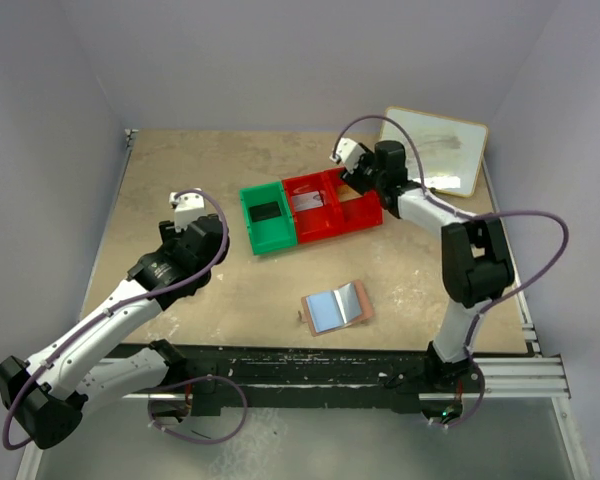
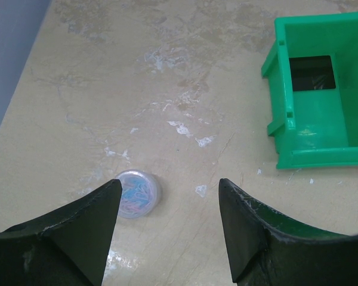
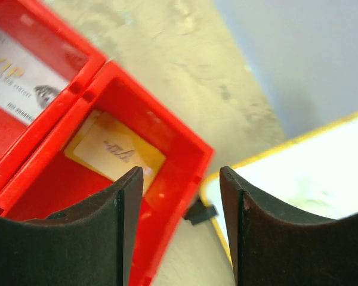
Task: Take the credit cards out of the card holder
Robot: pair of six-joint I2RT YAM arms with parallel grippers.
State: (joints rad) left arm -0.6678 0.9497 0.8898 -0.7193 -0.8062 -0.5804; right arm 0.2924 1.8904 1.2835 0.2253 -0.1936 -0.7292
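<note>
The card holder (image 1: 337, 307) lies open and flat on the desk (image 1: 180, 160) near the arm bases. Its pale blue-grey inside faces up, with a tan-pink edge showing around it. No card can be made out in it. Farther back stand three bins in a row. A black card (image 1: 267, 211) lies in the green bin (image 1: 275, 240), a white-grey card (image 1: 306, 201) printed "VIP" in the middle red bin (image 1: 320, 228), and a gold-yellow card (image 3: 116, 152) in the end red bin (image 1: 372, 218) beside the whiteboard (image 3: 298, 179). The right pincer (image 3: 180, 173) hangs over that end bin, jaws apart and empty. The left pincer (image 2: 168, 185) stands wide and empty above bare desk beside the green bin.
</note>
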